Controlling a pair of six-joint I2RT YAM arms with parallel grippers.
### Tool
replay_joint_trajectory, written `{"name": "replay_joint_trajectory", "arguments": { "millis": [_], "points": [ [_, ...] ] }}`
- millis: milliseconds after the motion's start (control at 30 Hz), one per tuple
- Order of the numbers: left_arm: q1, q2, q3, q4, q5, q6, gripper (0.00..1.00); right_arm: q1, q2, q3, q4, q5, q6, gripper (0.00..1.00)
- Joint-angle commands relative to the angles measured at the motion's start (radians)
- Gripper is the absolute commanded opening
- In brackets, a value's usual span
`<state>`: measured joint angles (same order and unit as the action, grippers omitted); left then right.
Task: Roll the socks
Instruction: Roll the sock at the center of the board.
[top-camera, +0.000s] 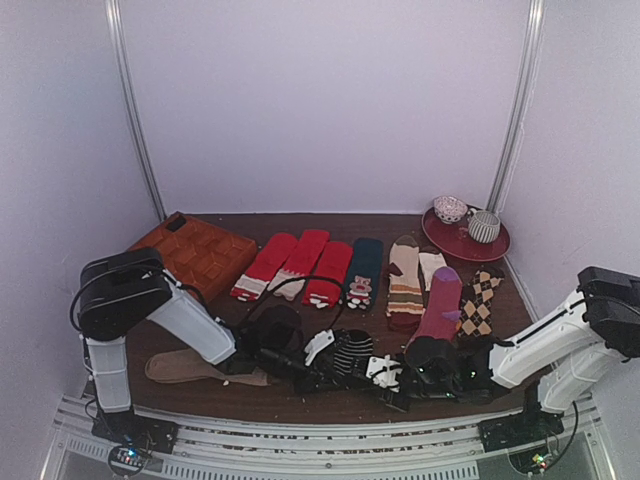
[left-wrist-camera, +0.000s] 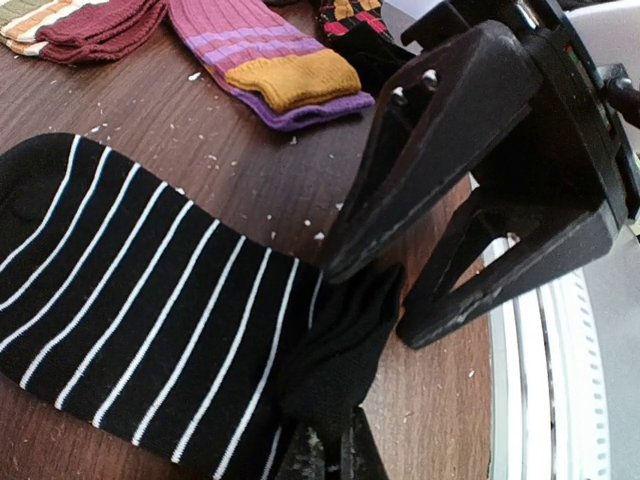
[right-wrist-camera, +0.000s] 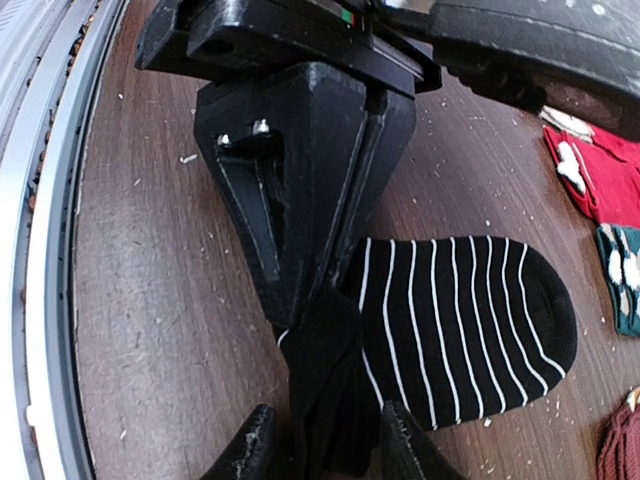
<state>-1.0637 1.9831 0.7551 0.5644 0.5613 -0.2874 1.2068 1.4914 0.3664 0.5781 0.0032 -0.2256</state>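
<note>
A black ankle sock with thin white stripes (top-camera: 352, 352) (left-wrist-camera: 130, 290) (right-wrist-camera: 470, 320) lies flat near the table's front edge. Its plain black cuff (left-wrist-camera: 345, 350) (right-wrist-camera: 325, 390) is bunched and lifted. My left gripper (left-wrist-camera: 322, 455) (right-wrist-camera: 300, 300) (top-camera: 343, 379) is shut on that cuff. My right gripper (right-wrist-camera: 325, 455) (left-wrist-camera: 400, 290) (top-camera: 378, 381) faces it from the other side. Its two fingertips (right-wrist-camera: 250, 450) stand apart on either side of the same bunched cuff, and the fabric does not look squeezed.
Behind lie red socks (top-camera: 290, 265), a teal sock (top-camera: 362, 268), a striped tan sock (top-camera: 405, 285), a maroon-purple sock (top-camera: 440, 300) (left-wrist-camera: 270, 60) and an argyle sock (top-camera: 480, 298). There is a tan sock (top-camera: 195, 368) at the left front, an orange tray (top-camera: 195, 250), a red plate with cups (top-camera: 490, 247), and a metal rail (right-wrist-camera: 45, 250) just beyond the table edge.
</note>
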Motion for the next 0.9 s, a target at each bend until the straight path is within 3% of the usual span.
{"name": "replay_joint_trajectory", "arguments": {
  "millis": [0,133,433,667,867],
  "points": [
    [-0.019,0.11,-0.08,-0.339,-0.021,-0.016,0.0,0.007,0.044,0.038,0.049,0.028,-0.027,0.36],
    [-0.019,0.115,-0.08,-0.337,-0.02,-0.016,0.0,0.006,0.086,0.059,0.046,0.001,-0.017,0.34],
    [-0.018,0.083,-0.089,-0.308,-0.059,-0.006,0.0,-0.036,0.131,0.091,-0.075,-0.096,0.133,0.08],
    [-0.02,-0.095,-0.089,-0.283,-0.189,0.102,0.22,-0.163,0.163,0.125,-0.191,-0.361,0.223,0.05],
    [-0.048,-0.282,-0.14,-0.224,-0.336,0.249,0.29,-0.219,0.26,0.322,-0.529,-0.549,0.224,0.06]
  ]
}}
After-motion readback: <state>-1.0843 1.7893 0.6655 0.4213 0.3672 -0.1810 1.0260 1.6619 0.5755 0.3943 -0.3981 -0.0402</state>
